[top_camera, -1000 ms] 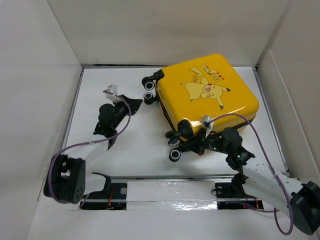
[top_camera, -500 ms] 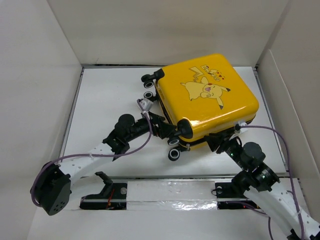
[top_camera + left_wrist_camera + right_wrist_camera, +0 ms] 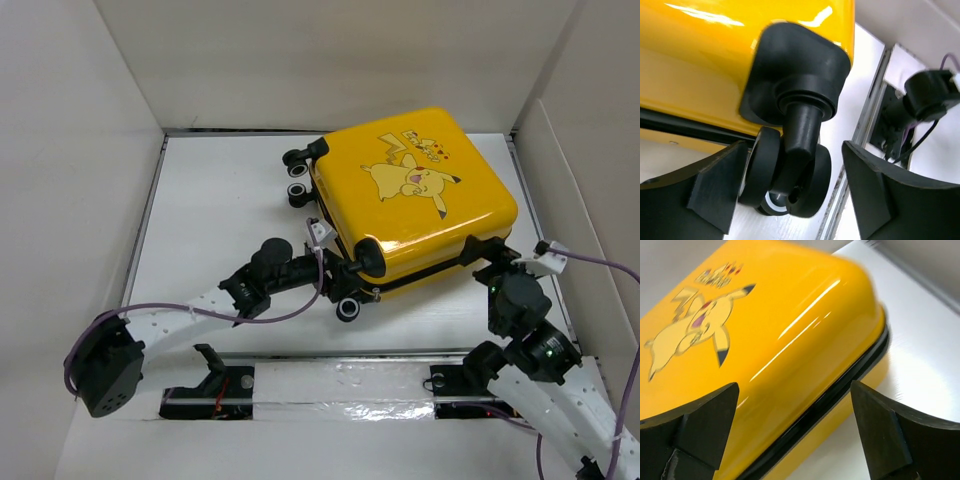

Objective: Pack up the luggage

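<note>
The luggage point(image 3: 410, 190) is a yellow hard-shell suitcase with a Pikachu print, lying flat and closed at the back right of the table. My left gripper point(image 3: 340, 270) is at its near-left corner. In the left wrist view that gripper point(image 3: 792, 152) is open, with a black caster wheel point(image 3: 790, 180) between its fingers, close to the left finger and apart from the right one. My right gripper point(image 3: 487, 256) is at the near-right corner. In the right wrist view it point(image 3: 794, 390) is wide open over the yellow shell point(image 3: 765, 340) and black zipper seam point(image 3: 840, 390), holding nothing.
White walls enclose the table on three sides, and a panel point(image 3: 565, 200) stands close to the suitcase's right side. A taped rail point(image 3: 340, 380) runs along the near edge between the arm bases. Two more black wheels point(image 3: 298, 178) stick out at the suitcase's far left.
The left arm swung in from the table's left side to the near-left wheel and opened. The right gripper left that wheel corner, moved to the near-right corner and opened.
</note>
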Controlling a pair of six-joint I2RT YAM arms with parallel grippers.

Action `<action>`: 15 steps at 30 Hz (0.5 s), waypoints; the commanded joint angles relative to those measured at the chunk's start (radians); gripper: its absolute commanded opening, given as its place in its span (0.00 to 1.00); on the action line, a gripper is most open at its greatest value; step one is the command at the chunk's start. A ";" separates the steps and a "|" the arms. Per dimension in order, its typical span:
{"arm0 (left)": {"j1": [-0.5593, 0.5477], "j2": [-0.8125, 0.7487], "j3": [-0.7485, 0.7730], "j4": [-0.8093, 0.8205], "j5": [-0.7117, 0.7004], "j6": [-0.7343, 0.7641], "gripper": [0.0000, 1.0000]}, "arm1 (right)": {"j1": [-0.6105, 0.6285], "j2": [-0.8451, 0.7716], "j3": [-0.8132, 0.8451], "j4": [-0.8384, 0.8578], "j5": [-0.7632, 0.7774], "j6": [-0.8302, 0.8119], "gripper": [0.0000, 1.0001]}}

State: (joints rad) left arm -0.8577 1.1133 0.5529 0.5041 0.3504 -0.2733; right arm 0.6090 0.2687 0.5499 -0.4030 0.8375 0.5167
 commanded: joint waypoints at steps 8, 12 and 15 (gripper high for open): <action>-0.052 0.106 0.067 0.039 0.064 0.037 0.56 | -0.416 0.423 0.208 0.156 -0.226 -0.066 1.00; -0.061 0.111 0.056 0.074 0.042 0.016 0.26 | -0.635 0.468 0.121 0.303 -0.466 -0.060 1.00; -0.061 0.109 0.039 0.109 0.051 -0.004 0.10 | -0.719 0.545 0.104 0.349 -0.711 -0.093 1.00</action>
State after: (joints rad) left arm -0.9134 1.2278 0.5739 0.5114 0.3962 -0.2546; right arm -0.0521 0.7692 0.6701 -0.1436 0.3943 0.4660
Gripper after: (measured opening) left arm 0.483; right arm 0.999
